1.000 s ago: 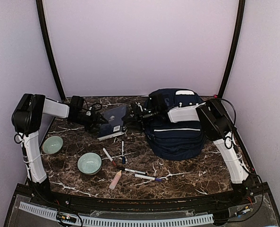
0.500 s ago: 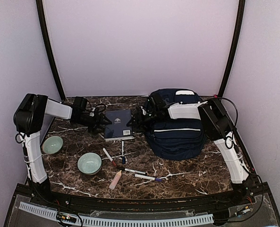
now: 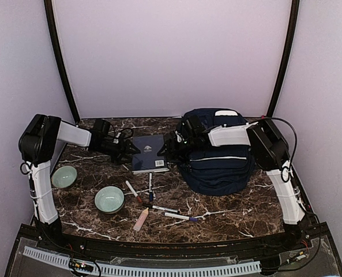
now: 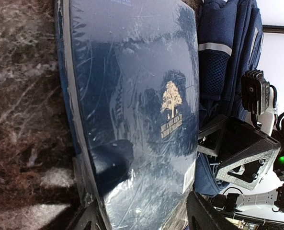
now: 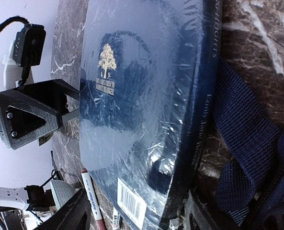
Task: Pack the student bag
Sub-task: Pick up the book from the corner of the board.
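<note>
Status from my console: the student bag (image 3: 220, 164) sits at the back right of the desk (image 3: 228, 208), lying under the right arm. Just to its left a navy book (image 3: 149, 152) lies flat on the marble, wrapped in shiny plastic with a gold tree on its cover.

The left end effector (image 3: 129, 151) is at the book's left edge. In its wrist view (image 4: 142, 206) I see the fingers spread wide with the book's (image 4: 132, 96) edge between them. I cannot tell whether either pad touches the cover. The bag (image 4: 223, 57) shows just beyond the book's far edge.

The right end effector (image 3: 166, 151) faces it at the book's right edge, between book and bag. Its wrist view (image 5: 134, 208) also shows the fingers spread wide around a corner of the book (image 5: 142, 86), with a strap of the bag (image 5: 247, 143) close against the book's edge.

Toward the front of the desk I see two pale green bowls (image 3: 64, 176) (image 3: 109, 199), and several pens (image 3: 165, 209) lying loose between bowls and bag.
</note>
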`<action>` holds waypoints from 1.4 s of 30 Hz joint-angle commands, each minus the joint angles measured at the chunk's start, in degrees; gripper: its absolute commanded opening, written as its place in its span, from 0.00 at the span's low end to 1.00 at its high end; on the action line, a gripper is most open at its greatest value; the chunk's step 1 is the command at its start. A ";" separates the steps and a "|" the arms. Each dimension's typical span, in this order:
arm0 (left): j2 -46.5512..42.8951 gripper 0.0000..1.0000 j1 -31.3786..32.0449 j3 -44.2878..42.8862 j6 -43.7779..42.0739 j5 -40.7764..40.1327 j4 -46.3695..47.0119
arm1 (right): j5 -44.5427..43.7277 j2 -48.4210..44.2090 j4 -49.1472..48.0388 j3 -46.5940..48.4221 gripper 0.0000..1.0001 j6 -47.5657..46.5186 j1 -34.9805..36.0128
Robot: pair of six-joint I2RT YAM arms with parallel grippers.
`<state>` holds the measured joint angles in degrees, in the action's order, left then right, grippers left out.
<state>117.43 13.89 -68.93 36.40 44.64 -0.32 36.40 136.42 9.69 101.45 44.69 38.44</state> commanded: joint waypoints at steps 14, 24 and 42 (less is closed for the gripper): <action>3.14 0.67 2.34 0.30 -3.03 -1.25 -9.33 | -12.57 -5.24 6.25 -3.78 0.66 2.62 1.97; 3.16 0.67 2.50 1.01 -2.79 -0.13 -8.58 | 0.51 5.89 -6.05 -2.13 0.65 10.40 5.28; 1.92 0.65 2.48 2.12 -3.55 -1.65 -8.92 | 11.71 -1.36 -29.40 -8.24 0.17 18.70 3.66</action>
<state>117.80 14.39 -69.73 33.63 45.12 -2.85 46.98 139.59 -19.59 93.69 66.08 40.99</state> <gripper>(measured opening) 0.654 0.252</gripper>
